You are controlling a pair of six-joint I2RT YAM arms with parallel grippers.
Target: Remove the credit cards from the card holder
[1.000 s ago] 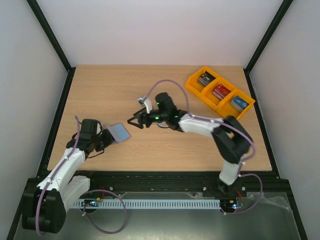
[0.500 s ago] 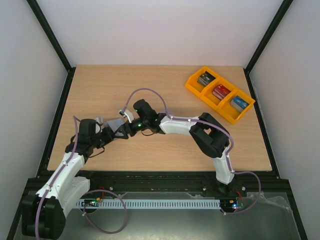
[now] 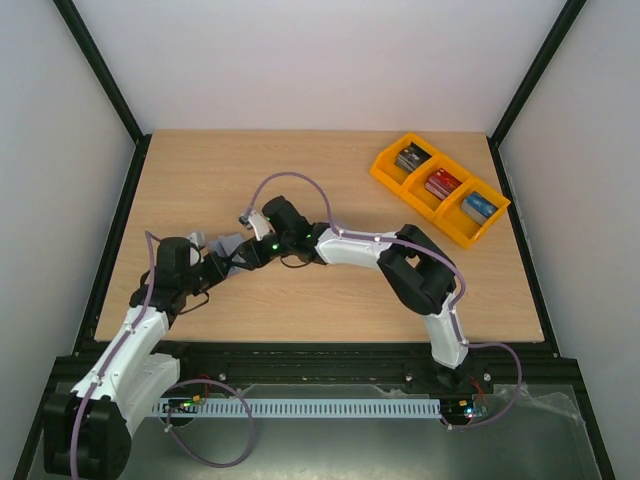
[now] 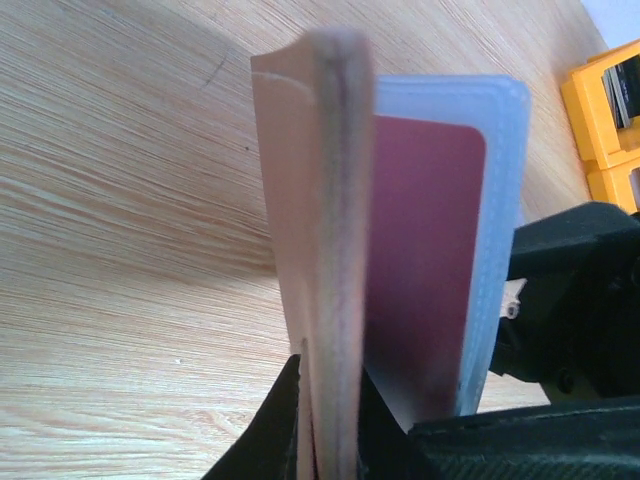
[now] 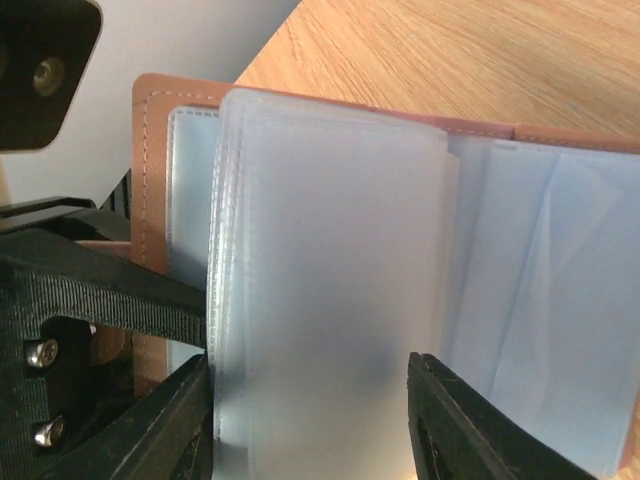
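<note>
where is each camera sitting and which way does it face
Top external: fixed above and behind the bases, looking down on the table; the left arm and right arm show whole, meeting at the card holder.
Left wrist: on the left arm, looking along its jaws at the holder's pinkish edge and a red card; its jaws show at the bottom.
Right wrist: on the right arm, facing the holder's clear sleeves; its jaws show at the bottom.
Shared: both wrist views see the card holder, from opposite sides.
</note>
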